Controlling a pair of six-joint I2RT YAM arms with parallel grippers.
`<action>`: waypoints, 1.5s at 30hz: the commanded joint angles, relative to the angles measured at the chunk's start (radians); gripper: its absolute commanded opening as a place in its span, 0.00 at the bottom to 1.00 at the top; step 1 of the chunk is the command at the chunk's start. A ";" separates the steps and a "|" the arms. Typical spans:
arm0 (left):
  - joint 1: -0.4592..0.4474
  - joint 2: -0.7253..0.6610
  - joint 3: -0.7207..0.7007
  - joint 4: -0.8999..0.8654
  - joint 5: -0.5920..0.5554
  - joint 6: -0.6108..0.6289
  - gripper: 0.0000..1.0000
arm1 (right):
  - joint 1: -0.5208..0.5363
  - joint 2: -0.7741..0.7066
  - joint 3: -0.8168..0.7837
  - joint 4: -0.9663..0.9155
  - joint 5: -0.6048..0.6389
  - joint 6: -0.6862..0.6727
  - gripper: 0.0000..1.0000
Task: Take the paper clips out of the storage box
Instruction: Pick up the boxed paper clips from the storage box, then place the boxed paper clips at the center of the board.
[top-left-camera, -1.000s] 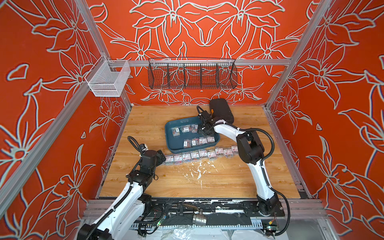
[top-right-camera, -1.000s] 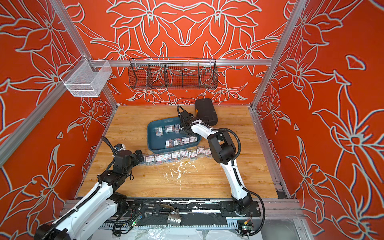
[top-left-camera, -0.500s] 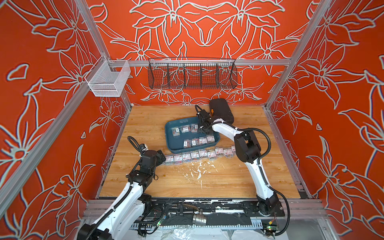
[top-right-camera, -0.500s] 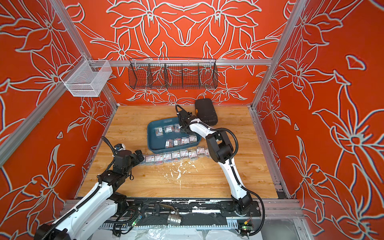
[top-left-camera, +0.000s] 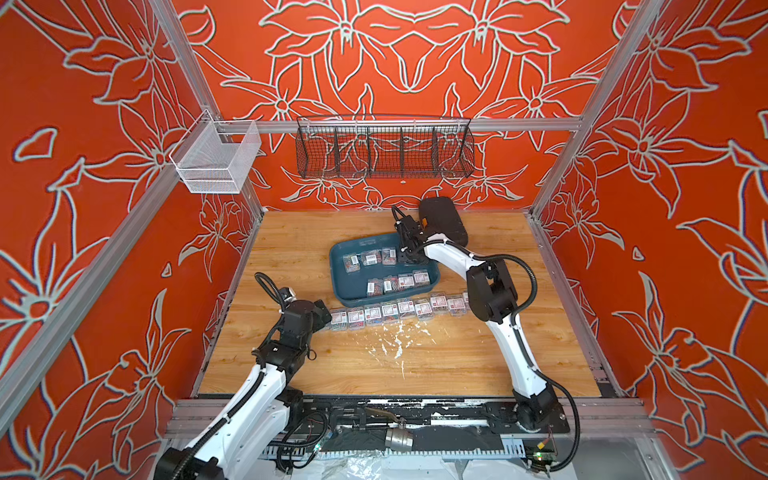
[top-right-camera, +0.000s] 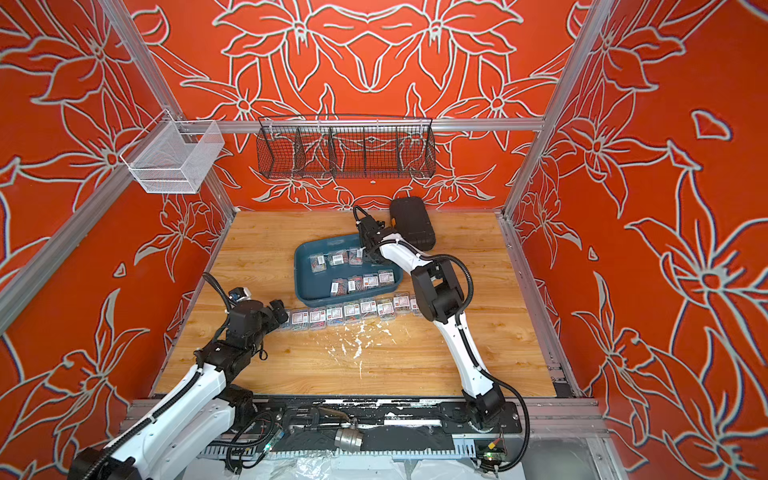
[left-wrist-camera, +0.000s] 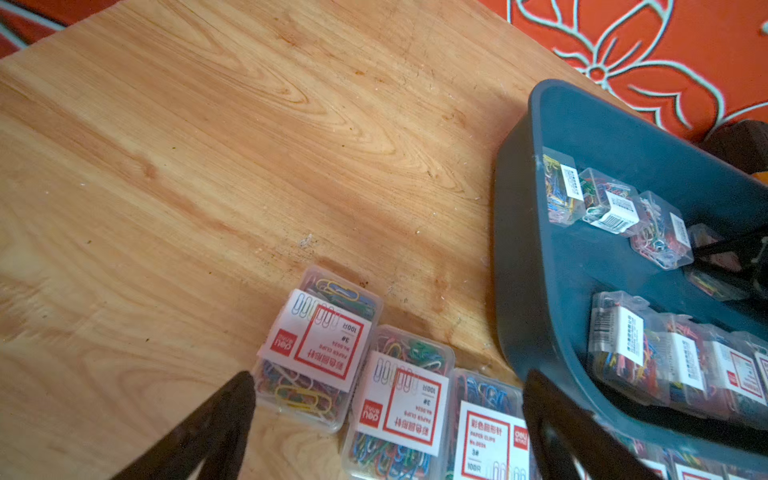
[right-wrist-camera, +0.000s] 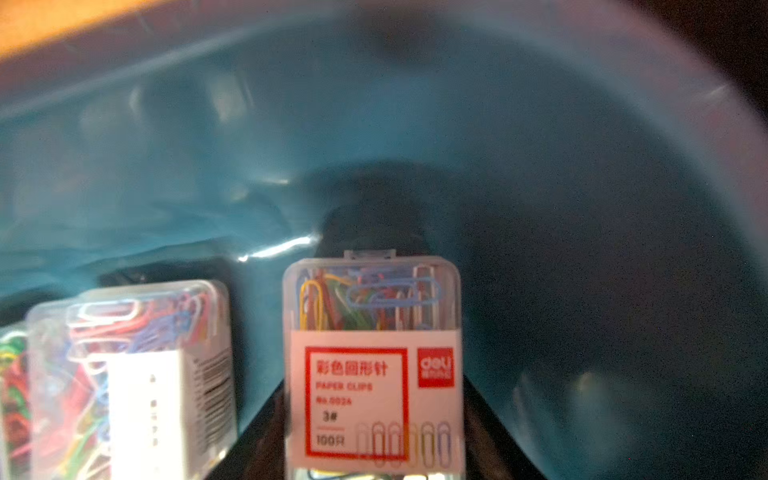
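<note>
Robot laboratory test cell: aluminium-profile frame (top-left-camera: 519, 124), orange floral-print wall panels (top-left-camera: 104, 174), wooden bench top (top-left-camera: 457, 365).

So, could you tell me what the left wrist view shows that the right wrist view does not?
Left wrist only: the wooden table, the row of paper clip boxes beside the storage box, the open left gripper. Right wrist only: one labelled box close up between the fingers of the right gripper. Both: the storage box's teal interior with boxes inside.
</note>
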 joint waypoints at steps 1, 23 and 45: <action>-0.002 -0.006 0.013 0.010 -0.009 0.001 0.97 | -0.004 -0.039 -0.041 -0.018 -0.014 -0.025 0.46; -0.003 -0.014 0.014 -0.011 -0.029 -0.017 0.97 | 0.079 -0.947 -0.928 0.204 0.037 -0.045 0.37; -0.003 -0.012 0.016 -0.018 -0.028 -0.023 0.97 | 0.441 -1.269 -1.423 0.336 0.025 0.170 0.38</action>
